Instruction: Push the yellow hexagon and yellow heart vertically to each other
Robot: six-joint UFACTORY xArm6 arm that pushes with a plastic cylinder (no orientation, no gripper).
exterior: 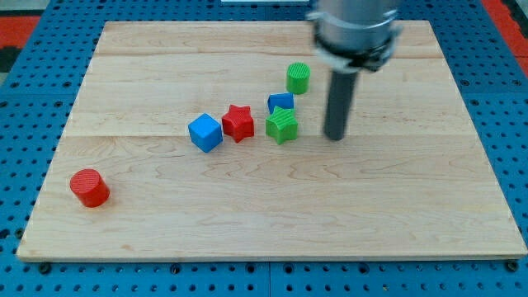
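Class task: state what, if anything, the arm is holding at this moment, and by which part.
Nothing is held. My tip rests free on the board, to the view's right of the green star, not touching it.

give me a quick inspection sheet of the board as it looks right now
surface: wooden board lying on a blue pegboard.
job's things: no yellow hexagon or yellow heart seen anywhere in the view.
clutter: red cylinder alone near the view's bottom left; blue cube, red star, green star in a row near the middle; a second blue block just above the green star; green cylinder above that.
gripper: none fitted; my tip rests on the board, to the view's right of the green star, apart from it.
cables: nothing seen.
surroundings: red strip at the view's top right corner.
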